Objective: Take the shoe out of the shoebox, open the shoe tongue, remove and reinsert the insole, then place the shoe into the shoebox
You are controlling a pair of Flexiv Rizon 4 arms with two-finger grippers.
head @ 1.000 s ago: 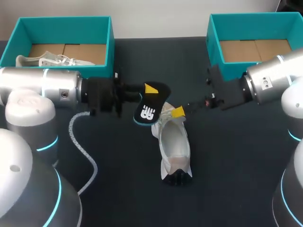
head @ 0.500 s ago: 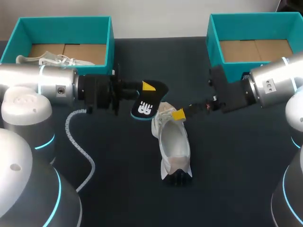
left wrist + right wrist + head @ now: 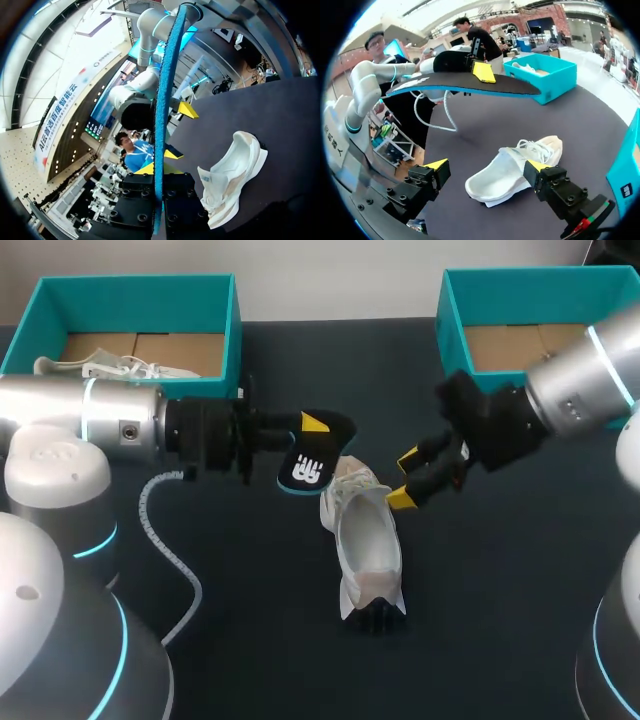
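A white shoe (image 3: 366,540) lies on the dark table, its opening facing up. My left gripper (image 3: 318,430) is shut on a black insole (image 3: 312,458) with a blue edge, held in the air just above and to the left of the shoe's collar. In the left wrist view the insole (image 3: 161,100) shows edge-on between my fingers (image 3: 171,152), with the shoe (image 3: 230,175) beyond. My right gripper (image 3: 405,478) stands open just right of the shoe's collar, holding nothing. In the right wrist view the shoe (image 3: 510,170) lies under that gripper (image 3: 487,165), with the insole (image 3: 465,84) hovering ahead.
A teal shoebox (image 3: 150,288) at the back left holds another white shoe (image 3: 100,368). A second teal shoebox (image 3: 470,285) stands at the back right behind my right arm. A grey cable (image 3: 165,540) loops over the table on the left.
My right gripper has pulled back from the shoe's collar, turned and moved to the right. The left gripper shifted the insole slightly up and left, then held still.
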